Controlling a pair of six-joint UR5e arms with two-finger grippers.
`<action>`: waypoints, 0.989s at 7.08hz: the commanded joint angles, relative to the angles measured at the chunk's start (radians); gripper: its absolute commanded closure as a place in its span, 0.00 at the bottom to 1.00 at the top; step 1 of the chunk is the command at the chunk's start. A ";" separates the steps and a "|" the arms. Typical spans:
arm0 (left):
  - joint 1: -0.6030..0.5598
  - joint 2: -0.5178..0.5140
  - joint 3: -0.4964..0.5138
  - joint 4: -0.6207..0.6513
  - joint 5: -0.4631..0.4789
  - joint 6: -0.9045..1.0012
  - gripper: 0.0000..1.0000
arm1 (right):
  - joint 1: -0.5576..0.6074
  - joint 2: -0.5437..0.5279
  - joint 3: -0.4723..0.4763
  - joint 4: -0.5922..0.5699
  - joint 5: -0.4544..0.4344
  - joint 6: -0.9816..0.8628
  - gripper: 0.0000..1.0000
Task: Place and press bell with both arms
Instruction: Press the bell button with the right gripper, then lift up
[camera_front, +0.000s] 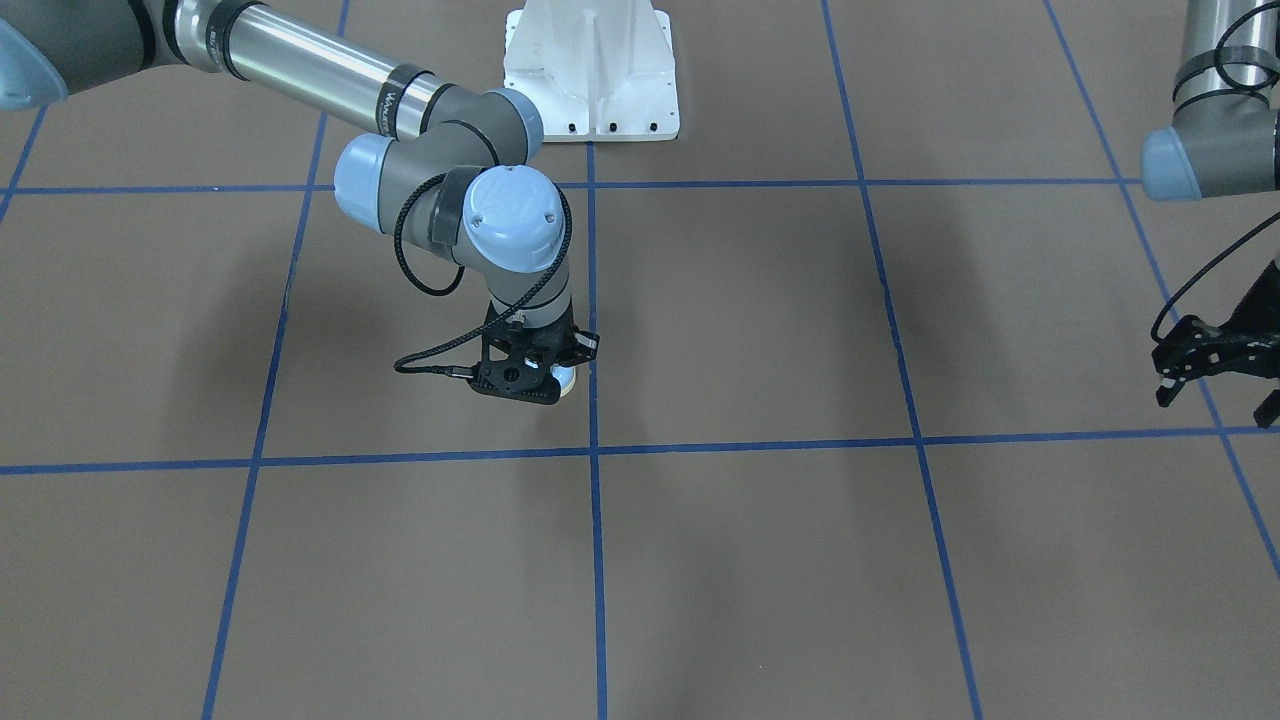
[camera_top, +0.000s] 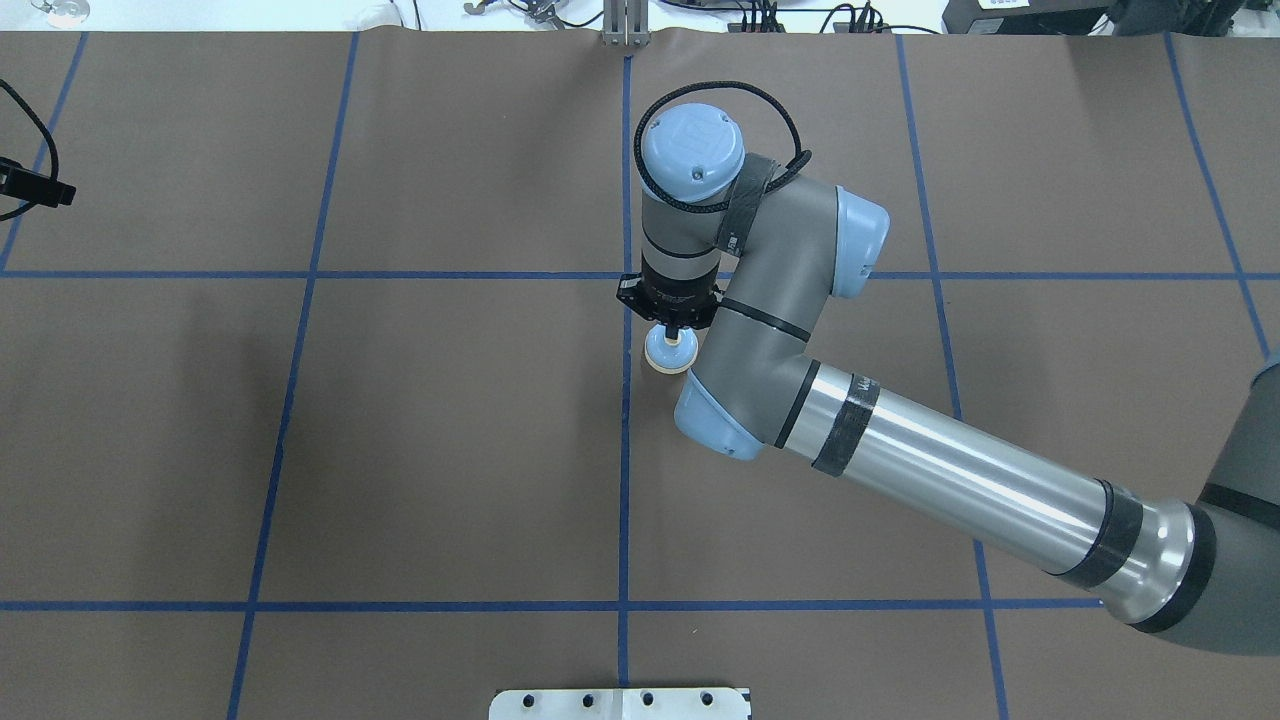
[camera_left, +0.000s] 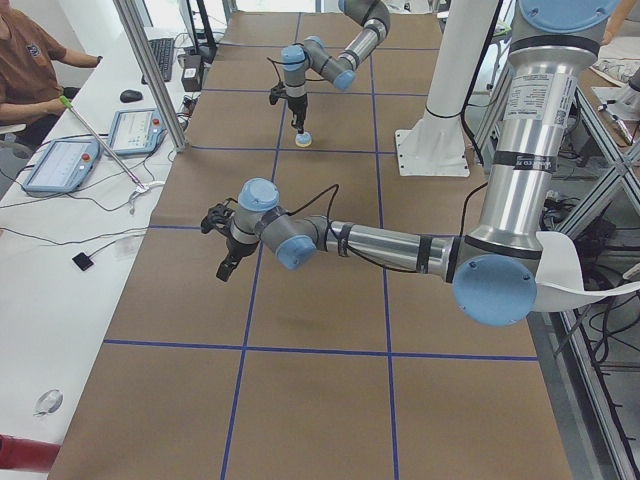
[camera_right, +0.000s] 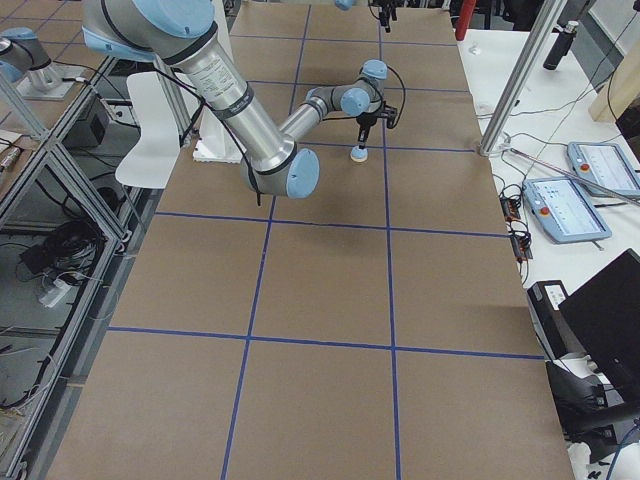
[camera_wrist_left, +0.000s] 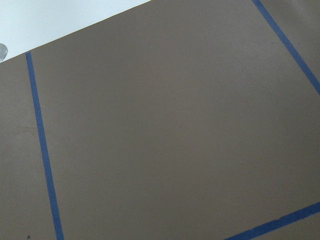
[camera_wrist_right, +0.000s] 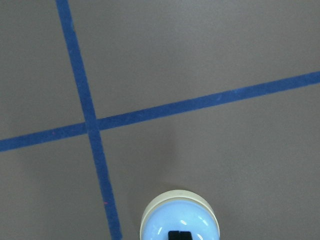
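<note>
Bell (camera_top: 668, 352): light-blue dome with a cream rim, near the table's centre, just beside a blue tape line (camera_top: 625, 470). Its base rests on the table.
Right gripper (camera_top: 674, 328): pointing straight down, shut, its fingertips pressing on the bell's top.
Left gripper (camera_front: 1215, 405): fingers spread, empty, well apart from the bell.
Step, as judged: pressing the bell with the right gripper.
Next move calls for the right fingers to part and lift clear, then the left arm to come in and press.
Views: the right wrist view shows the black fingertips (camera_wrist_right: 179, 235) on the dome. The front-facing view hides most of the bell but shows the left gripper's spread plainly.
</note>
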 joint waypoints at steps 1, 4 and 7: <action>-0.001 -0.004 -0.001 0.006 0.000 0.000 0.00 | -0.007 -0.003 -0.008 0.002 -0.002 -0.002 1.00; -0.002 -0.006 -0.003 0.017 0.000 0.000 0.00 | 0.010 0.008 0.012 0.005 0.011 -0.002 1.00; -0.002 -0.007 -0.004 0.018 0.000 0.000 0.00 | 0.123 0.010 0.131 -0.021 0.124 0.007 0.64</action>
